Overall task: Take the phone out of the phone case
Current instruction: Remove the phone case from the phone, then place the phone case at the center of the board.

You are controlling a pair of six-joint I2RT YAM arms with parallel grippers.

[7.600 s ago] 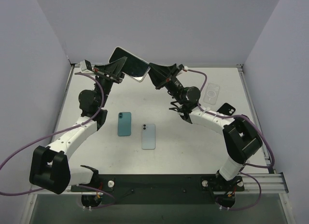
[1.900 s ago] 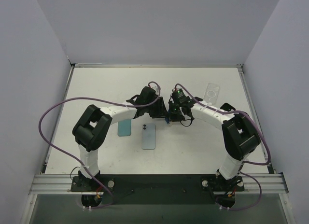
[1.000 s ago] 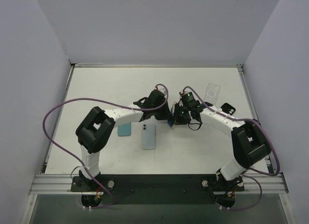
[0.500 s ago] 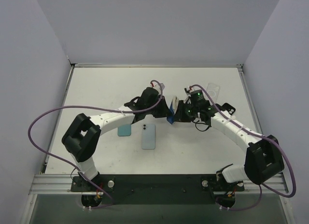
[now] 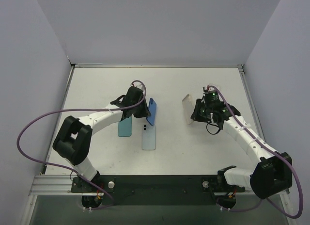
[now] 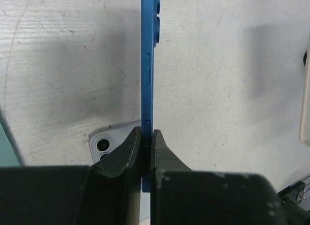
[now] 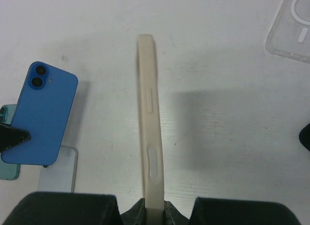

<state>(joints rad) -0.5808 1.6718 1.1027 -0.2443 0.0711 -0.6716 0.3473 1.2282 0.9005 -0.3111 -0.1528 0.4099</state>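
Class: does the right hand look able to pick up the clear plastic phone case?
Probably not: the right hand is shut on the beige phone case, though the clear plastic phone case lies unobstructed nearby.

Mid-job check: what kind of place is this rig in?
Probably a lab test booth: a white table boxed in by plain walls, an aluminium rail at the near edge, and a teal phone and pale phone laid out.

Robotics laboratory cell. A white table (image 5: pixel 97 89) was boxed in by plain lilac walls (image 5: pixel 160 26); two white arms (image 5: pixel 97 119) trailing purple cables (image 5: pixel 23 133) were bolted to a black base plate (image 5: pixel 160 184).
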